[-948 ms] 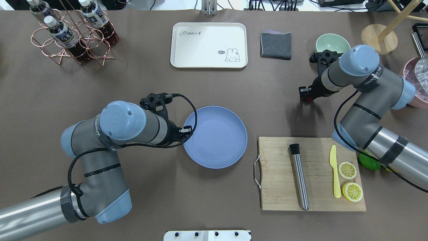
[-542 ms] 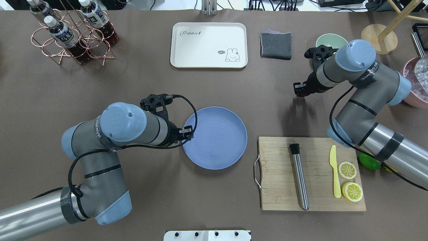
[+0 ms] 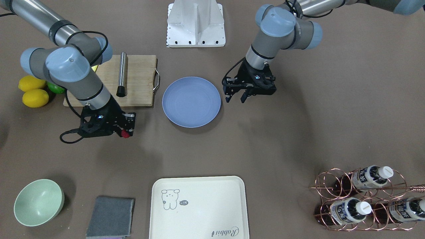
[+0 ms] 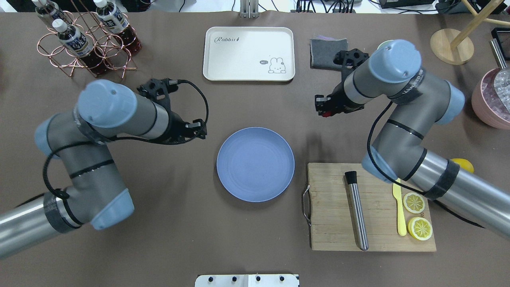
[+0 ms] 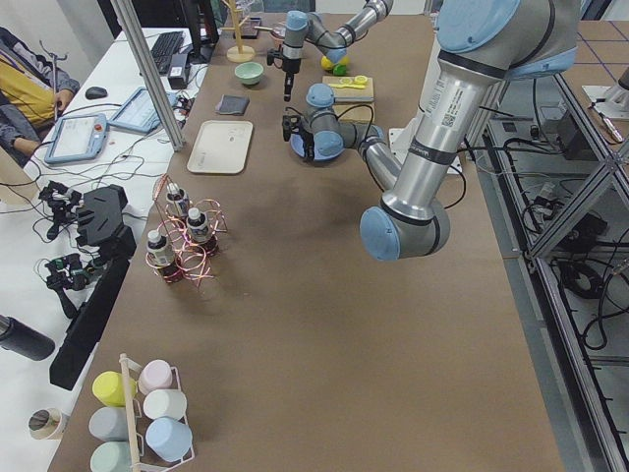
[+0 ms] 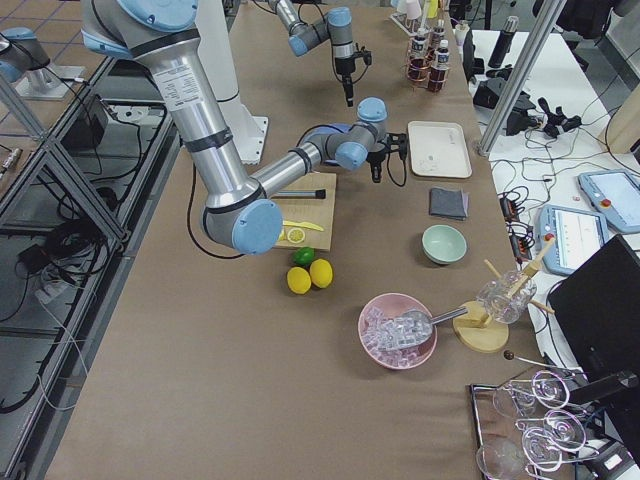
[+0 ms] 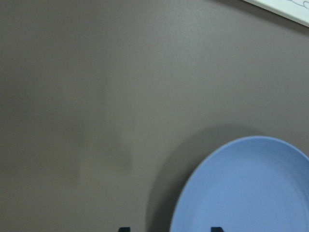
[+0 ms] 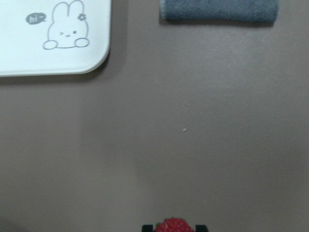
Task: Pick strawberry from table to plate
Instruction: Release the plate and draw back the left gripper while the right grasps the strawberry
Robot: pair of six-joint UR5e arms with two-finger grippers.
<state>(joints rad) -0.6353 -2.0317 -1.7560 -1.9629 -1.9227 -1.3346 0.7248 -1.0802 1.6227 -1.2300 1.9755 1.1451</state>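
Observation:
The strawberry (image 3: pixel 125 133) is a small red bumpy berry, and my right gripper (image 3: pixel 127 130) is shut on it above the brown table (image 4: pixel 159 223). In the right wrist view the strawberry (image 8: pixel 172 225) sits between the two fingertips at the bottom edge. From overhead, the right gripper (image 4: pixel 323 109) hangs up and to the right of the round blue plate (image 4: pixel 255 164), off its rim. The plate (image 3: pixel 191 101) holds nothing. My left gripper (image 4: pixel 199 129) stands open and empty just off the plate's upper left rim. Its fingers (image 3: pixel 227 98) are spread apart.
A cream tray (image 4: pixel 249 54) and a grey cloth (image 4: pixel 328 54) lie at the far side. The wooden cutting board (image 4: pixel 330 207) right of the plate carries a metal rod, a yellow knife and lemon slices. A bottle rack (image 4: pixel 85 40) stands far left, a green bowl (image 3: pixel 39 202) far right.
My right arm has carried the strawberry leftward, closer to the plate. My left arm has pulled back from the plate's left rim, up and to the left.

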